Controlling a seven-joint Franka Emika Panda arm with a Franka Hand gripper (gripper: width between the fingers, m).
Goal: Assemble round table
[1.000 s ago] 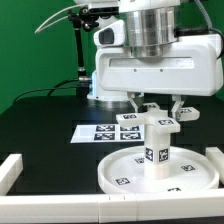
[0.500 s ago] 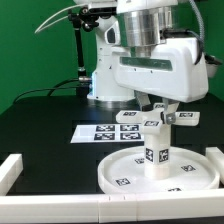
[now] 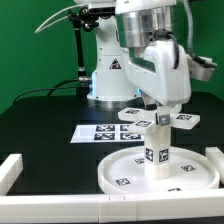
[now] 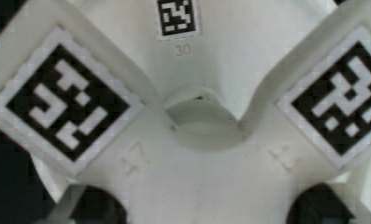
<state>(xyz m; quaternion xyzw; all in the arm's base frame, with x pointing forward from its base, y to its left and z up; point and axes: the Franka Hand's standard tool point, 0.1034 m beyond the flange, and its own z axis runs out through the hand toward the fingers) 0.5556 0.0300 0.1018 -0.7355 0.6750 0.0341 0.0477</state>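
A black desk (image 3: pixel 40 125) before a green backdrop carried the round disc (image 3: pixel 130 172), at about five o'clock in the exterior view. The cylinder leg (image 3: pixel 157 150) stood upright on it, the cross-shaped foot piece (image 3: pixel 160 119) seated on top. The pincer (image 3: pixel 162 113) was closed on that foot, apparently twisting it home; further turning seemed called for. Only square tags were seen, one with a legible number beside it.

The black table (image 3: pixel 40 125) lies open along its edge at the exterior view's left, up to the marker board (image 3: pixel 105 132). Toward the near edge, the round disc (image 3: pixel 125 172) fills the right, with the leg (image 3: pixel 156 150) upright on it. White border bars block the near corners (image 3: pixel 10 170) and (image 3: pixel 215 160). The foot piece (image 3: pixel 160 118) sits atop the leg, under the hand (image 3: pixel 160 112).
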